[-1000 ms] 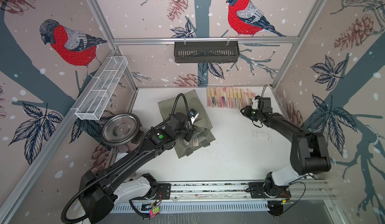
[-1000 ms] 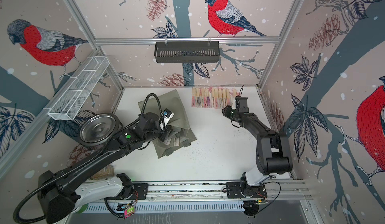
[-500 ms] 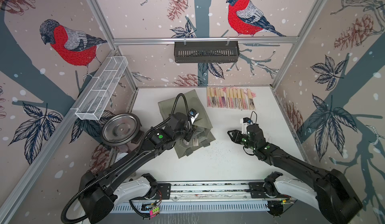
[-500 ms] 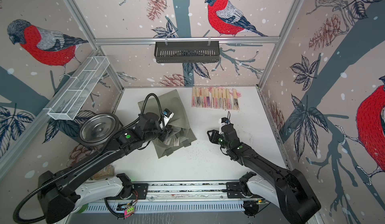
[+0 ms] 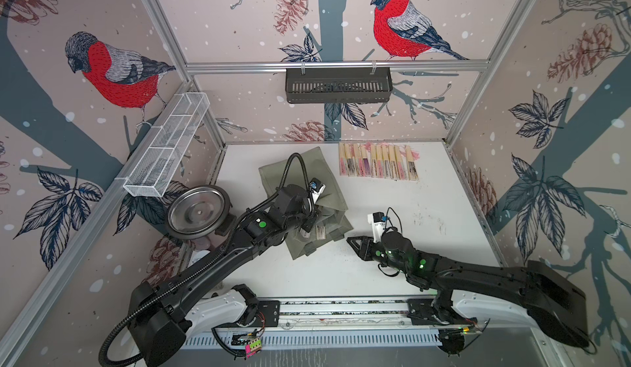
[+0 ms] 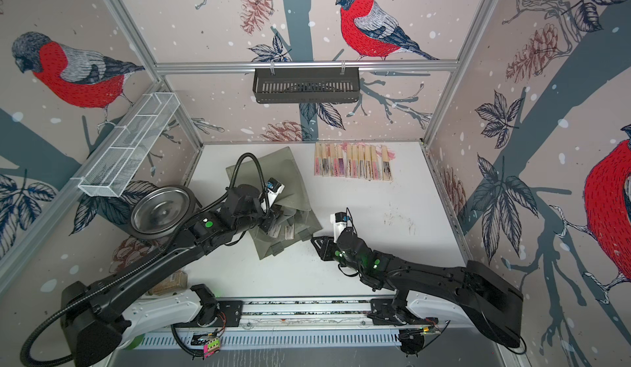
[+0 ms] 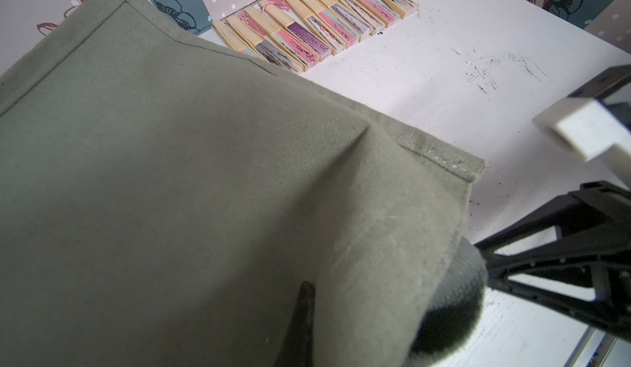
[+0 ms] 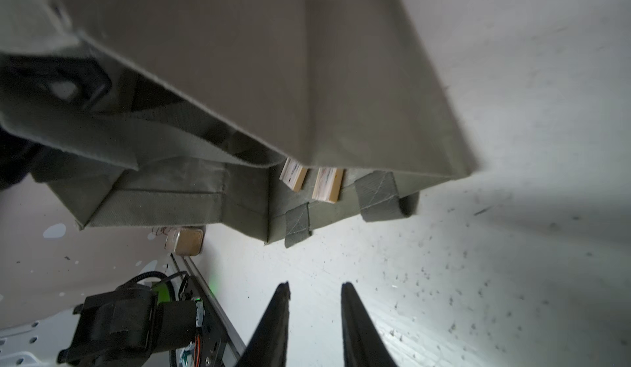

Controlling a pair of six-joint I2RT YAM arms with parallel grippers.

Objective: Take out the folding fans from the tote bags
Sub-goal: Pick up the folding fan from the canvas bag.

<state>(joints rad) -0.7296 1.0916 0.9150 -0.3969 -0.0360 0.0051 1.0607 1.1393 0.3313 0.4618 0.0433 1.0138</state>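
Right arm is back from the fan row [image 5: 377,165], now by the tote bag [image 5: 317,167] mouth | top: left gripper [image 5: 308,223] clamped on tote cloth, lifting it | left wrist: row lies on the desk [image 7: 426,85] | right wrist: right gripper [image 8: 314,288] part-open, empty, low, facing two folding fans [image 8: 326,184] inside; next: reach in, pinch one
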